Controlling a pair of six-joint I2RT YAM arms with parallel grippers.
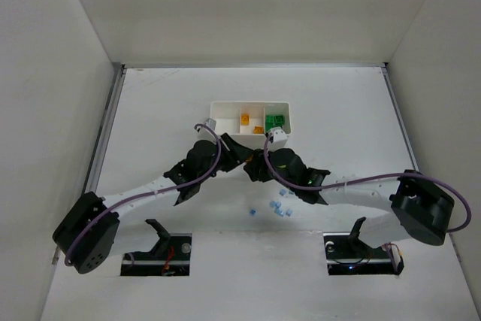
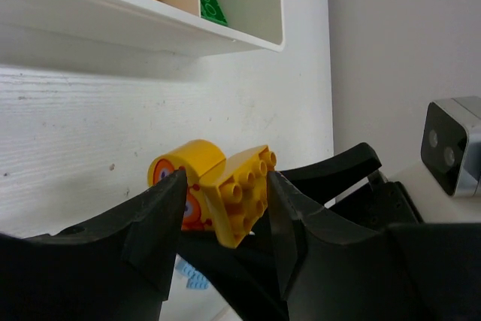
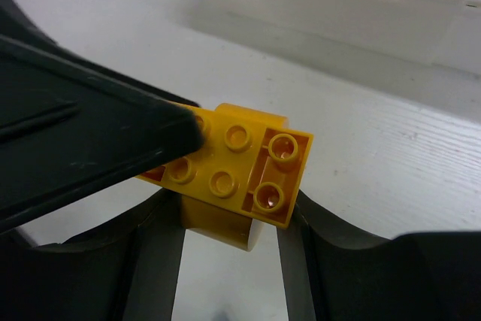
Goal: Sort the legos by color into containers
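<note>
Lying loose on the worktop nearest the arm bases: light blue legos, too small to count surely. Just beyond, left end effector and right end effector meeting tip to tip, the right closed on one yellow lego, the left's fingers still part open around it. Partly visible from overhead between the fingertips; partly covered by a black finger in the right wrist view. Lifted off the worktop. Farthest, white tray: yellow-orange legos in the middle compartment, green legos in the right; tray cut off in both wrist views.
</note>
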